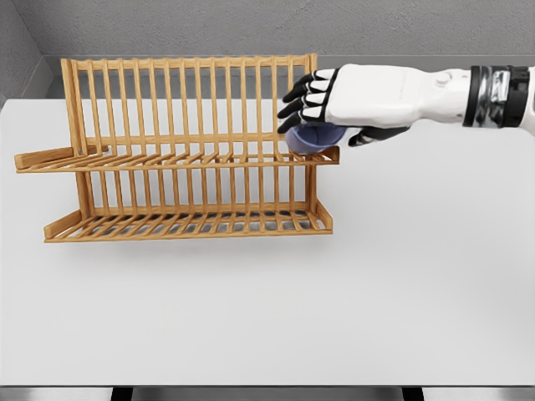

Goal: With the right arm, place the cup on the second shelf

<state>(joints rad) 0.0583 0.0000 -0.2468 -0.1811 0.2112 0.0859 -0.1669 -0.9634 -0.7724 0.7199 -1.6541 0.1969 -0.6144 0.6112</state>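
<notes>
A wooden dish rack [188, 150] stands toward the far left part of the white counter [267, 309], with a tall slatted back, an upper shelf [167, 159] and a lower shelf [188, 224] that rests on the counter surface. The right arm reaches in from the right edge, level with the upper shelf, and its right hand [334, 104] sits at the right end of that shelf. The dark-tipped fingers [303, 98] curl over the top of a blue cup [314, 139] and the thumb shows just to the right of it, so the hand is gripping the cup. The cup is at the right end of the upper shelf, its lower edge touching or just above the slats; which of the two cannot be told. Most of the cup is hidden under the palm. The left arm does not show.
</notes>
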